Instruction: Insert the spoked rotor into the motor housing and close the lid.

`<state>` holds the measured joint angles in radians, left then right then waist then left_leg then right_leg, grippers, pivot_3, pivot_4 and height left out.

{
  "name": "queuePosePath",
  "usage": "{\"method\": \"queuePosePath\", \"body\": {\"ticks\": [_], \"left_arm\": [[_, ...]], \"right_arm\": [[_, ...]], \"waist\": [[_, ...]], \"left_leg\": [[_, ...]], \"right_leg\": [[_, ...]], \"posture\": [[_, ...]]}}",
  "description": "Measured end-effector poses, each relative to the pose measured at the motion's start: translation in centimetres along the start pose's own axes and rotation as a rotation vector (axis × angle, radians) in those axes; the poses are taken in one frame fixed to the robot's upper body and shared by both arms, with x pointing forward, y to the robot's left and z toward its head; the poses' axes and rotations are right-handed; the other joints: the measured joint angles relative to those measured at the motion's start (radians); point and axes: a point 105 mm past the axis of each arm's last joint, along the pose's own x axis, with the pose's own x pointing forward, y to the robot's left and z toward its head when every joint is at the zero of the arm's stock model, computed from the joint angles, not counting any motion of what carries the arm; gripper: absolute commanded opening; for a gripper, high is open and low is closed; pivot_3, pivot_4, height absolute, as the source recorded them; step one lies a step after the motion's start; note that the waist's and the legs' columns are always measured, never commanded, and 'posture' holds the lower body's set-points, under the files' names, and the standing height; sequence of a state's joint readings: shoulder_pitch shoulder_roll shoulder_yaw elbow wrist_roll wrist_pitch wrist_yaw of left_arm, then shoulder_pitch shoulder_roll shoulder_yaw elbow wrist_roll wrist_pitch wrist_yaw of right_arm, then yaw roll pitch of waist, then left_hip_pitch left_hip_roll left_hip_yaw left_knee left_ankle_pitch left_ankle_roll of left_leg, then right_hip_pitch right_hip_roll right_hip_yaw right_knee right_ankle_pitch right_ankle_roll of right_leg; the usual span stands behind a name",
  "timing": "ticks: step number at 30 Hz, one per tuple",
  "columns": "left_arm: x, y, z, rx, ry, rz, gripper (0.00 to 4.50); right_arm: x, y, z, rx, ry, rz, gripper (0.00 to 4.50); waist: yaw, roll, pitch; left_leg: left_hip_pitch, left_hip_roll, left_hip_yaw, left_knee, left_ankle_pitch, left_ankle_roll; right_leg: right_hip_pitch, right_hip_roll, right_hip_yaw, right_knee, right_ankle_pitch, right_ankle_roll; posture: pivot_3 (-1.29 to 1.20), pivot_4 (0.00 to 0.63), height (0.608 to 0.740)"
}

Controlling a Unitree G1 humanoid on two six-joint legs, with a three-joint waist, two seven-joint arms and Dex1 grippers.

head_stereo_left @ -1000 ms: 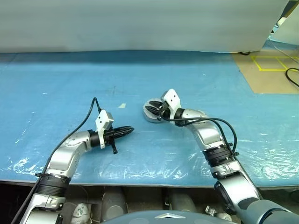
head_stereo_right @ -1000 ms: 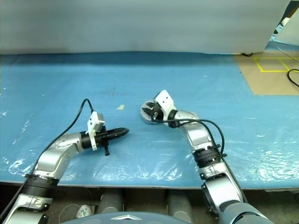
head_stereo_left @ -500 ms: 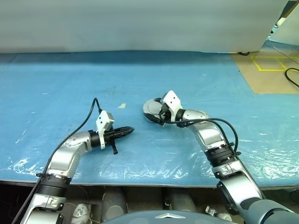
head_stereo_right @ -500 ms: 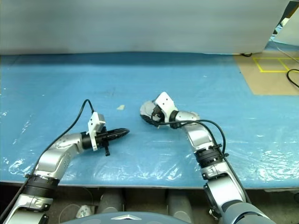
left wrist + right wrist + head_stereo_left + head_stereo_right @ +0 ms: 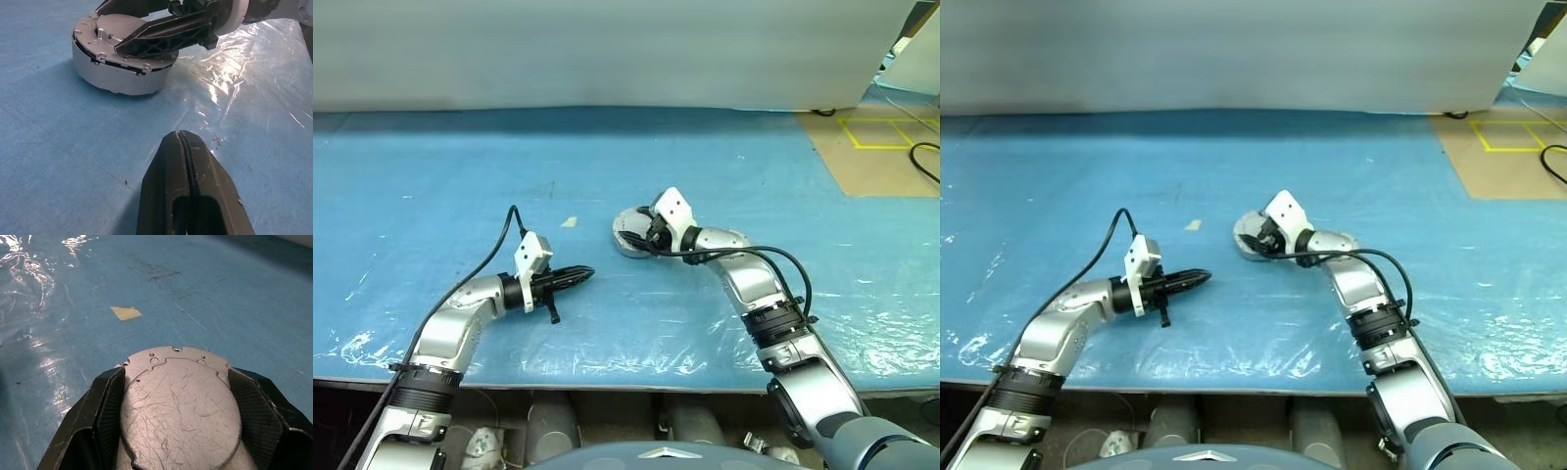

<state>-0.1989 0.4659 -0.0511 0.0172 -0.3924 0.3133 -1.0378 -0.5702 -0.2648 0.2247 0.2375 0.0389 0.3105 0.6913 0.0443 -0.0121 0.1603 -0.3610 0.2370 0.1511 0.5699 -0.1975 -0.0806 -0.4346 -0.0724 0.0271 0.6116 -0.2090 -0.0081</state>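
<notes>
On a blue-covered workbench [image 5: 431, 176], the motor housing [image 5: 120, 73] sits near the middle with the lid [image 5: 178, 406] already lying on top of it, its scratched flat metal face up; a thin dark seam runs round the puck where the two parts meet, so whether the lid is fully seated cannot be told. The right gripper [image 5: 178, 423] reaches over the assembly with its two black fingers [image 5: 110, 404] spread wide, one at each side of the lid, bracketing it rather than plainly clamping it; whether they touch the rim is not clear. The left gripper [image 5: 185, 147] waits apart on the near side, pointing toward the housing, its fingers pressed together on nothing. The spoked rotor lies nowhere on the sheet, which suggests it is already inside. By this reading, insertion looks done and the closing is at its last stage: what seems left is confirming the lid is pressed home
</notes>
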Motion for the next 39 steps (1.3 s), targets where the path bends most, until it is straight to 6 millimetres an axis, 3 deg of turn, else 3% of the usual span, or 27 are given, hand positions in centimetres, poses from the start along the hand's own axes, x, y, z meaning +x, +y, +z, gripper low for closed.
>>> {"method": "queuePosePath", "body": {"ticks": [10,18,23,27,33,39], "left_arm": [[0.2,0.0,0.0,0.003,0.001,-0.004,0.00],[0.6,0.1,0.5,0.036,-0.031,0.014,0.00],[1.6,0.9,2.2,0.128,-0.090,0.044,0.00],[2.9,1.5,2.4,0.170,-0.085,0.048,0.00],[5.3,2.2,3.2,0.219,-0.081,0.035,0.00],[5.8,2.4,3.4,0.236,-0.082,0.018,0.00]], "right_arm": [[0.4,0.3,0.2,0.066,0.027,-0.019,3.00],[0.4,0.5,-0.2,-0.060,0.052,-0.021,3.00],[0.3,0.5,-0.4,-0.085,0.063,-0.017,3.00],[-0.1,0.8,-0.4,-0.049,0.059,0.007,3.00],[-1.5,3.3,-0.5,0.027,0.069,0.177,3.00],[-2.7,4.1,-0.9,-0.033,0.112,0.254,3.00]], "waist": [[0.000,0.000,0.000],[0.000,0.000,0.000],[0.003,0.000,0.000],[0.004,0.000,0.000],[0.001,0.000,-0.001],[0.003,0.000,-0.001]], "left_leg": [[0.002,0.000,0.000,-0.001,0.000,0.000],[0.004,0.000,0.000,-0.001,0.000,0.000],[0.010,0.000,0.000,-0.001,0.000,0.000],[0.010,0.000,0.000,-0.003,0.000,0.000],[0.010,0.000,0.000,-0.007,0.000,0.000],[0.010,-0.001,0.000,-0.007,0.000,0.000]], "right_leg": [[0.001,0.000,0.000,0.000,0.000,0.000],[0.004,0.000,0.000,0.000,0.000,0.000],[0.010,0.000,0.001,-0.001,0.000,0.000],[0.010,0.000,0.001,-0.003,0.000,0.000],[0.010,0.000,0.000,-0.005,0.000,0.000],[0.010,0.000,0.000,-0.005,0.000,0.000]], "posture": [[0.00,0.150,0.740],[0.00,0.150,0.740],[0.00,0.150,0.740],[0.00,0.150,0.740],[0.00,0.150,0.740],[0.00,0.150,0.740]]}}
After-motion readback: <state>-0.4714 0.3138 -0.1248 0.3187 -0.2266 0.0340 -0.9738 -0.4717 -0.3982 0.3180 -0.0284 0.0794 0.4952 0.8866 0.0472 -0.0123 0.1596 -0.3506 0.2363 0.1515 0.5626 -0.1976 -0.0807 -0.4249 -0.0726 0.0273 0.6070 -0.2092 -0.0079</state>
